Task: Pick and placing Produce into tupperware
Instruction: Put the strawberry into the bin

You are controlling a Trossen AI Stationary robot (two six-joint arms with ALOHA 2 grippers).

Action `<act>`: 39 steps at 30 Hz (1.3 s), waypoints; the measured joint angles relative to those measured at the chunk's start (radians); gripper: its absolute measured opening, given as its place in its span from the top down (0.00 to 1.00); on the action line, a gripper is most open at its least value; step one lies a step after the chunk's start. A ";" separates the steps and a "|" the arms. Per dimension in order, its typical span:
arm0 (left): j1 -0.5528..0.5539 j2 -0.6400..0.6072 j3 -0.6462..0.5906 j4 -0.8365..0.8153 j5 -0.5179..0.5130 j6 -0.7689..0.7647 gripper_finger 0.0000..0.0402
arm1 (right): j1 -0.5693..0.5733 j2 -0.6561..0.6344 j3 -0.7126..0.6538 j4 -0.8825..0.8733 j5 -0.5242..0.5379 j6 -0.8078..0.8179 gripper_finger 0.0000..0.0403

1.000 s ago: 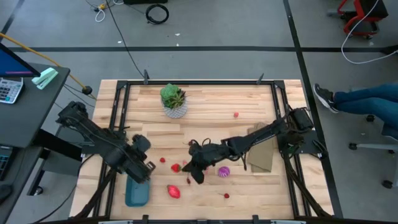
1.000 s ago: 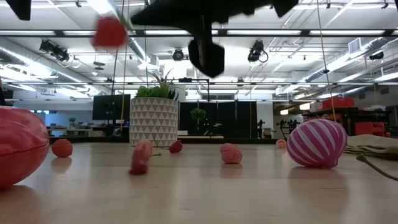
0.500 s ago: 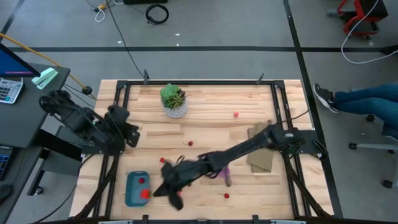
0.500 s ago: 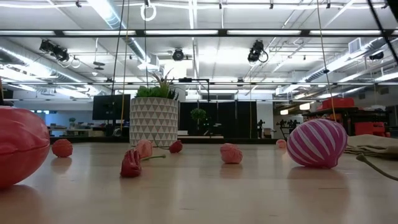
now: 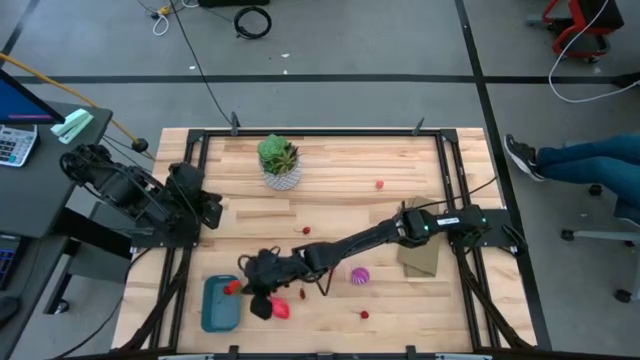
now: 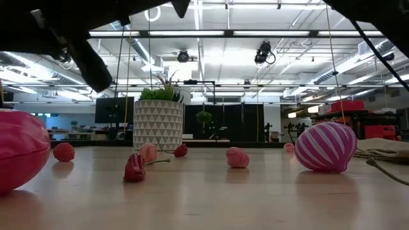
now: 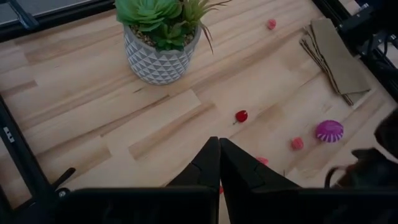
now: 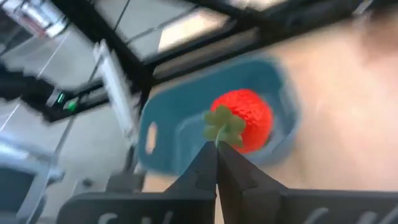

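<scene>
**Right arm carries a strawberry by its leaf cap to the blue tray**

The right end effector (image 5: 252, 291) reaches far across the wooden desk (image 5: 340, 190) to its front left part. In the right wrist view its two dark fingers are pressed together on the green leaf cap of a small red strawberry (image 8: 241, 120), which hangs just beyond the fingertips. Directly past the berry sits the blue-teal tupperware tray (image 8: 180, 134), so the berry looks to be above it or at its edge; I cannot tell which.

Just beside this end effector, on the side away from the tray, lies the larger oval red-pink piece (image 5: 281, 309). Farther back along the arm rests the purple ribbed ball (image 5: 359, 275). Tiny red pieces are scattered well apart, among them one lone piece (image 5: 379, 184) far off toward the back of the desk.

The left end effector (image 5: 205, 208) waits near the left rail, fingers closed on nothing. Ahead of it stands a green succulent in a white patterned pot (image 7: 161, 34).

Judging by looks, the small pieces are light and soft and would bruise under a hard squeeze; a leaf cap or stalk gives a gentler hold. The oval piece seems smooth and may slip, so across its narrow middle is best. The ball may roll; grip it across its widest part.
</scene>
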State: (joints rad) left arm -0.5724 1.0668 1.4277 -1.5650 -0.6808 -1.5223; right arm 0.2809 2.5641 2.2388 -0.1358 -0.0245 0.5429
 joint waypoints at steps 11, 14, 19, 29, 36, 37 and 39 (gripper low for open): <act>0.000 0.000 0.000 0.002 -0.018 0.000 0.96 | -0.039 -0.004 0.012 0.002 -0.064 0.012 0.99; 0.000 0.000 0.000 0.002 -0.032 0.000 0.97 | -0.021 -0.004 0.012 0.002 -0.071 0.003 0.99; 0.000 0.000 0.000 0.003 -0.042 0.000 0.97 | -0.001 0.010 0.011 0.012 -0.065 -0.006 0.99; 0.000 0.000 0.000 0.010 -0.043 -0.001 0.96 | -0.032 0.011 0.012 0.053 -0.050 -0.007 0.99; 0.000 0.000 0.000 0.012 -0.044 -0.001 0.96 | -0.026 0.011 0.011 0.027 -0.084 -0.004 0.99; 0.000 0.000 0.000 0.012 -0.044 -0.001 0.96 | -0.025 0.011 0.011 0.027 -0.084 -0.004 0.98; 0.000 0.000 0.000 0.012 -0.044 -0.001 0.95 | -0.025 0.011 0.011 0.028 -0.083 -0.004 0.97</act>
State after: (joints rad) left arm -0.5724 1.0672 1.4277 -1.5525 -0.7251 -1.5230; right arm 0.2564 2.5752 2.2501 -0.1077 -0.1071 0.5385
